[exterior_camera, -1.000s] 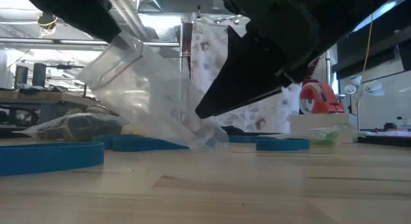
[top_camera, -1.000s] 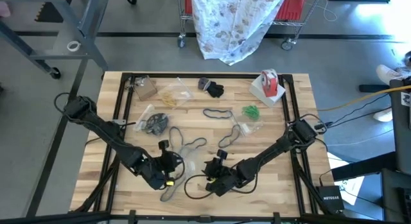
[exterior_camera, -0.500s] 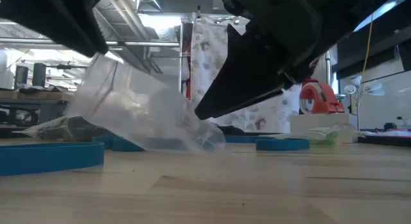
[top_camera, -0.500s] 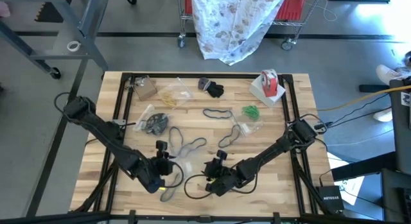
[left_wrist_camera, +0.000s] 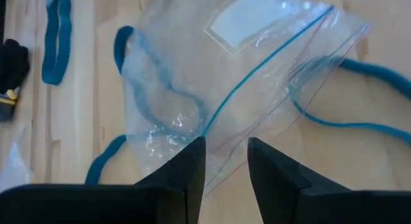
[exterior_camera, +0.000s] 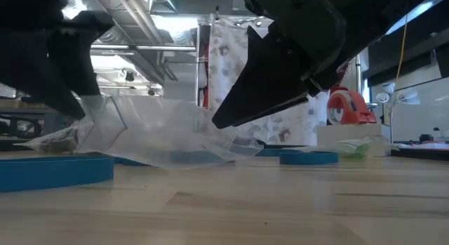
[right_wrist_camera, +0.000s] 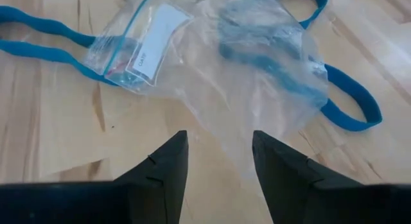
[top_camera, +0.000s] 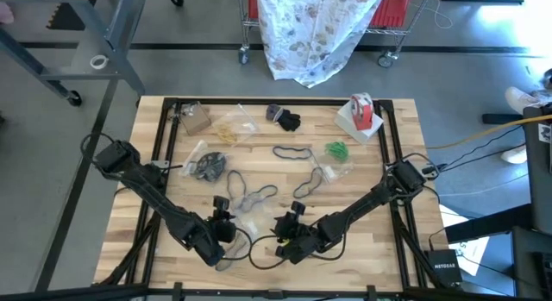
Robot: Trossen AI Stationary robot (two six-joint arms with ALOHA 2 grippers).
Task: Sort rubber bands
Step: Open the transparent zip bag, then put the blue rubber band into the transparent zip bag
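High view: teal-blue rubber bands point(top_camera: 259, 197) lay scattered mid-table and toward the near edge, some under a clear plastic bag point(left_wrist_camera: 237, 89). The left gripper point(left_wrist_camera: 226, 161) hovered at the bag's edge, fingers parted, gripping nothing. The right gripper point(right_wrist_camera: 219, 153) sat just beside the bag, jaws also apart and empty.

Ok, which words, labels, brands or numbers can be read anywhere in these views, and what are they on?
"NETGEAR": on the small black box on the floor beside the table's near right corner, barely legible.
White paper label on the clear plastic zip bag: dark print, too blurred to read.
Red-and-white tape roll: no readable text.
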